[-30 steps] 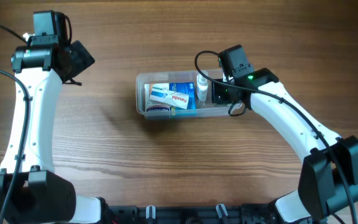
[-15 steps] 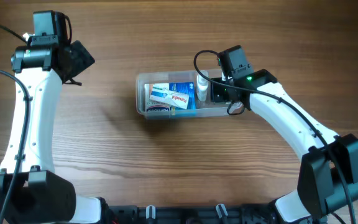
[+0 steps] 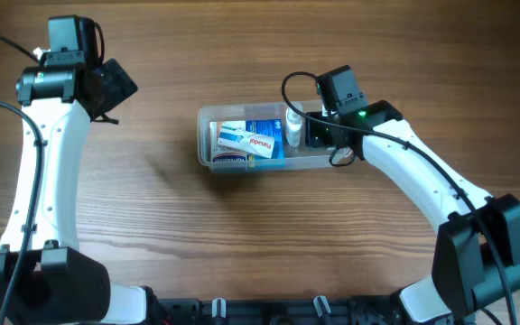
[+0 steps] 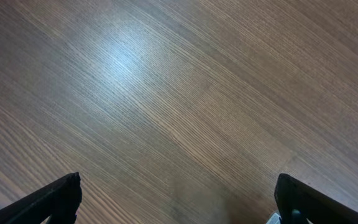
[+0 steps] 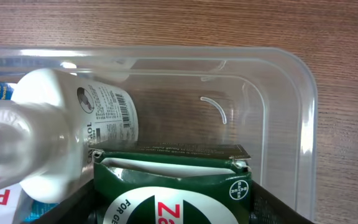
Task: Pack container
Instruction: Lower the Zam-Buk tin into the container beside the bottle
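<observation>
Container [image 5: 289, 93], green box [image 5: 166, 182] only at right wrist

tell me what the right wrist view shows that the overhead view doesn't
Only the right wrist: a green box between the right gripper's fingers, and the barcode on the white bottle. Only the overhead: both arms and the open left gripper. Both: the container and the bottle in it.

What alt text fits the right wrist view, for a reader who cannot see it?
The right gripper holds a dark green box with a Bayer logo inside the clear container, near its end wall. A white bottle with a barcode label is beside the box, at picture left.
</observation>
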